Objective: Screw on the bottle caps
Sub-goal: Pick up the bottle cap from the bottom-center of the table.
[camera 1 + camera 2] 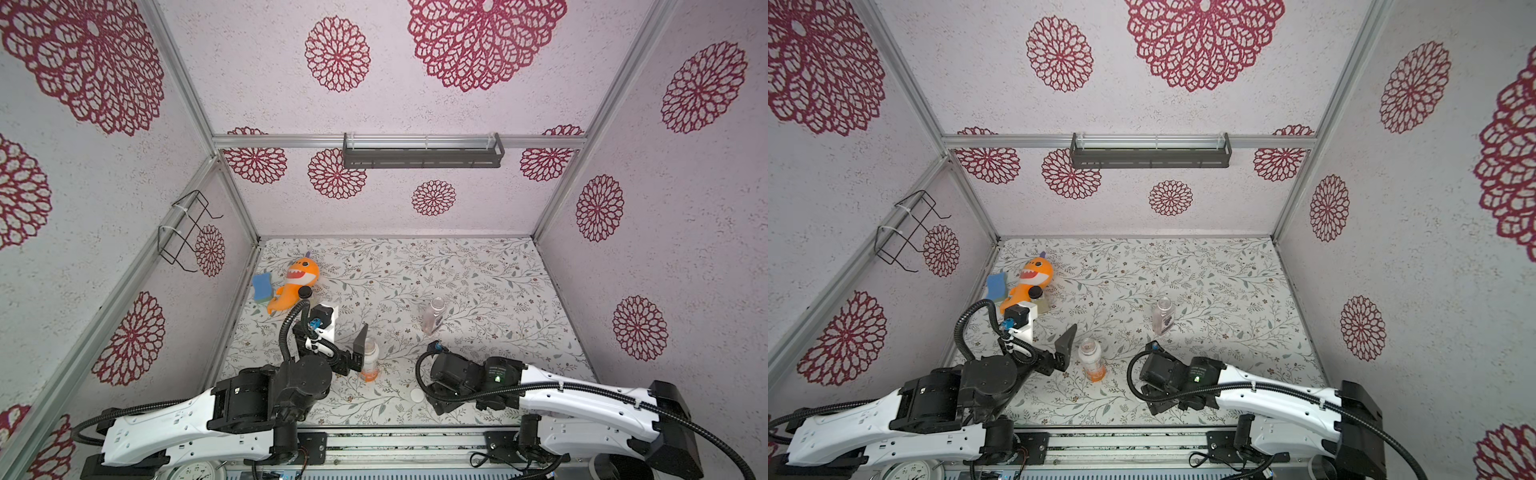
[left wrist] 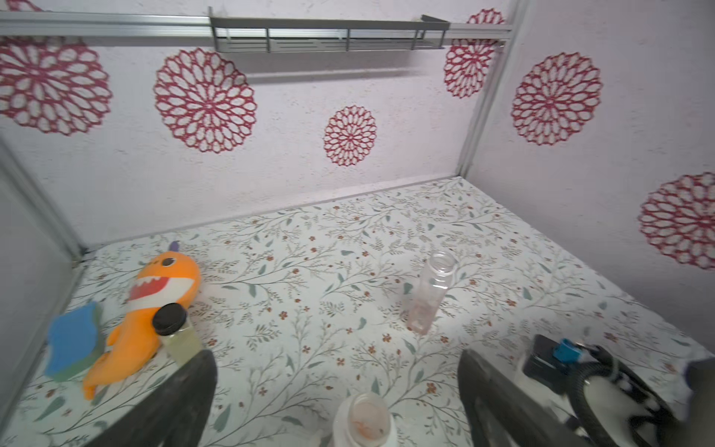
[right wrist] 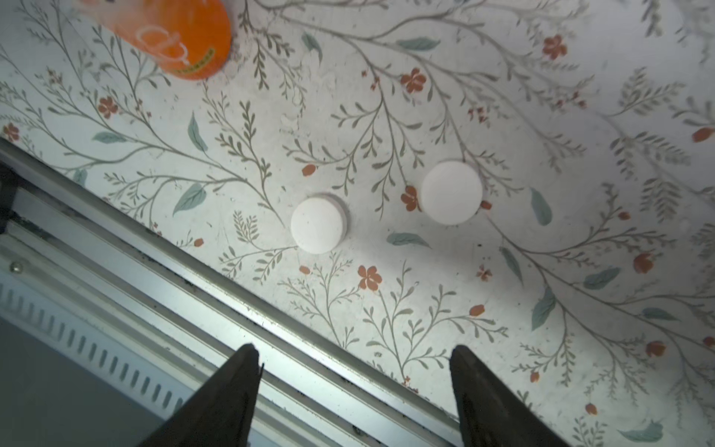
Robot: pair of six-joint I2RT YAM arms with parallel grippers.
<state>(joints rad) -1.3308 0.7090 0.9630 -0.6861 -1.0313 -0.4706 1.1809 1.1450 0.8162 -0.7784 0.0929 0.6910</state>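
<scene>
You have two plain white discs: one cap and a second cap lie flat, apart, on the floral surface, lower centre in a top view, just ahead of the released right tool. The left tool, released, straddles the uncapped orange-based bottle.

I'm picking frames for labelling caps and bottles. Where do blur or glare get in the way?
Right wrist view: bottle caps crisp, glare on the metal rail. Left wrist view: the right arm is blurred, the orange bottle soft. In both top views the clear bottle looks faint.
</scene>
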